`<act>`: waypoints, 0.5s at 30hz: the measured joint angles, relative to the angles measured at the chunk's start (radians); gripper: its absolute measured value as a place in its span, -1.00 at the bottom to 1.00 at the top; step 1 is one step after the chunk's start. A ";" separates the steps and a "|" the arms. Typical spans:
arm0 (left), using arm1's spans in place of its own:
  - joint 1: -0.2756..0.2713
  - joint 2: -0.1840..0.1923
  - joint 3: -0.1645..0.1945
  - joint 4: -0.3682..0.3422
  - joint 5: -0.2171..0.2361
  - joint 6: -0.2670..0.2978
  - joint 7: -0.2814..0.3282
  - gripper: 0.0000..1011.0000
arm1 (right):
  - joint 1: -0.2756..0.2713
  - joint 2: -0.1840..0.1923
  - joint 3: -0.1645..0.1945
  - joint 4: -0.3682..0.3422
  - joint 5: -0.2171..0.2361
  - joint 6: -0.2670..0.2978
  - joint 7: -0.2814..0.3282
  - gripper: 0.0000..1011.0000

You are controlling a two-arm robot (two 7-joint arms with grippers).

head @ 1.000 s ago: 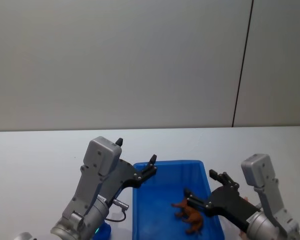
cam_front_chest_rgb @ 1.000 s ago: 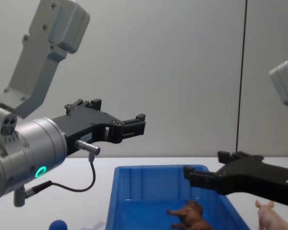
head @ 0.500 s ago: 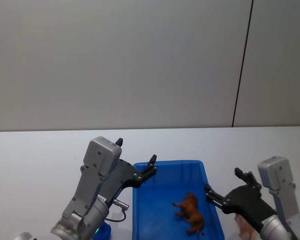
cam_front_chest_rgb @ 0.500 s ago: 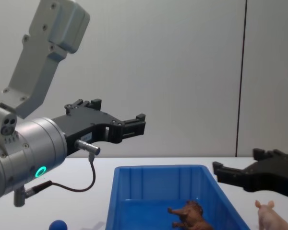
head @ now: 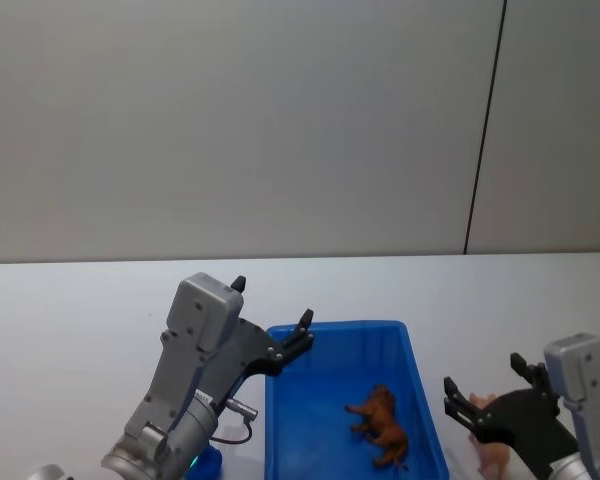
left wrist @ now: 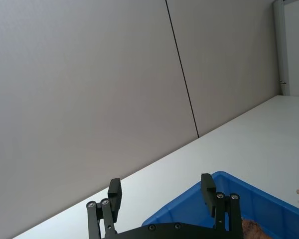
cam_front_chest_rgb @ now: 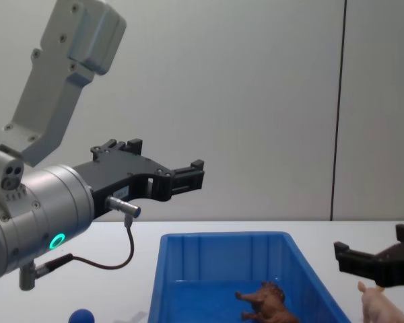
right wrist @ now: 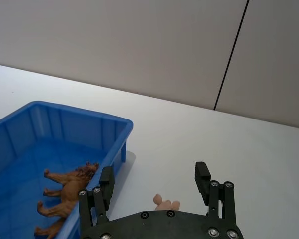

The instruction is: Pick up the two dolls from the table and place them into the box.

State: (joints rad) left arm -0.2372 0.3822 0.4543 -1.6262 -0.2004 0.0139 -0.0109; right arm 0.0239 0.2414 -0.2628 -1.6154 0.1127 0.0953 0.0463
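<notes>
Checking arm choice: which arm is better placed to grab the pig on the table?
Right. The right gripper hangs open by the pig, right of the box; the left gripper is at the box's left side.

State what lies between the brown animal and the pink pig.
The right wall of the blue box lies between the brown animal, inside it, and the pink pig, on the table just outside; the right wrist view shows this.

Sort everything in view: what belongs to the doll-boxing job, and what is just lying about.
Job:
brown doll, in the blue box
pink pig doll, on the table right of it
right gripper, open above the pig
left gripper, open, raised left of the box

Lying about:
small blue ball, left of the box
</notes>
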 joint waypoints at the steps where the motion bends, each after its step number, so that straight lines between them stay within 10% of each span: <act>1: 0.000 0.000 0.000 0.000 0.000 0.000 0.000 0.98 | -0.003 0.000 0.000 0.000 0.001 0.000 -0.003 0.98; 15: 0.000 0.000 0.000 0.000 0.000 0.000 0.000 0.98 | -0.030 -0.004 -0.002 0.038 0.017 0.001 -0.026 0.98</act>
State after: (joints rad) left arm -0.2372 0.3821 0.4542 -1.6262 -0.2004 0.0139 -0.0109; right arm -0.0059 0.2378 -0.2649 -1.5774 0.1298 0.0967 0.0208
